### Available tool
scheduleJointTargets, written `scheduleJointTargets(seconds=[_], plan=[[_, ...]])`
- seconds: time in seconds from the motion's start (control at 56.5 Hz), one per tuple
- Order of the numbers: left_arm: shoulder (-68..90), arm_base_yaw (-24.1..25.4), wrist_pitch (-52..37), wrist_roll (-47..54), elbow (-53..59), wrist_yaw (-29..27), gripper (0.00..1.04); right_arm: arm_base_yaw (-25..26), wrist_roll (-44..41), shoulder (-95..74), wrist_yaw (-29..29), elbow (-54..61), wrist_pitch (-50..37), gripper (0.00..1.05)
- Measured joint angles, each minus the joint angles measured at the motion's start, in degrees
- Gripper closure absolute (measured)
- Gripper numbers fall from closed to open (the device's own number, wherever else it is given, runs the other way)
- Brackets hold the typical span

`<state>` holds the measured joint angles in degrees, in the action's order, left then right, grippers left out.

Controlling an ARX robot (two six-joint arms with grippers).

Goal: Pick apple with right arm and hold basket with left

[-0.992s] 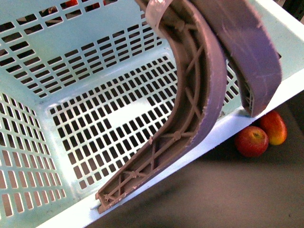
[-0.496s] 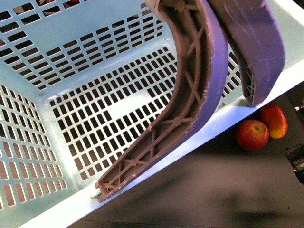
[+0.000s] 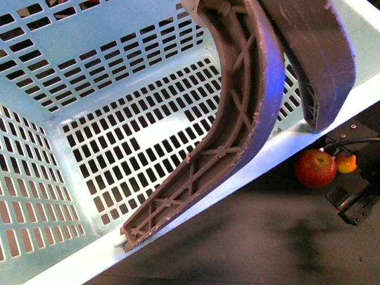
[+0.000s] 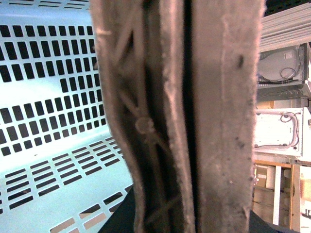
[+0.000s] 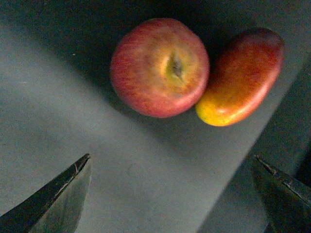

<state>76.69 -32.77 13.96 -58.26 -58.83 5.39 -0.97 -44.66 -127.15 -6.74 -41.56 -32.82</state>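
Basket (image 3: 279,149) tilted, probably held; your left claw's grip can't be told. Right claw (image 5: 171,160) wide, empty. Apple (image 5: 159,67) on worktop (image 5: 63,111): pick remaining.

Red apple (image 3: 315,168) — stem dimple up — lies at lower right, just below the diagonal rim of the slotted turquoise basket (image 3: 119,35).
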Motion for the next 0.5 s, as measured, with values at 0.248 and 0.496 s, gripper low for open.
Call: scheduleJointTargets(seconds=[0.248, 0.496], plan=[[0.00, 0.00, 0.00, 0.00, 0.00, -0.04, 0.89, -1.09, -0.17, -4.70, 0.37, -5.57, 3.15, 0.09], [0.00, 0.00, 0.00, 0.00, 0.00, -0.02, 0.89, -1.16, -0.04, -7.65, 0.61, -10.93, 6.56, 0.09]])
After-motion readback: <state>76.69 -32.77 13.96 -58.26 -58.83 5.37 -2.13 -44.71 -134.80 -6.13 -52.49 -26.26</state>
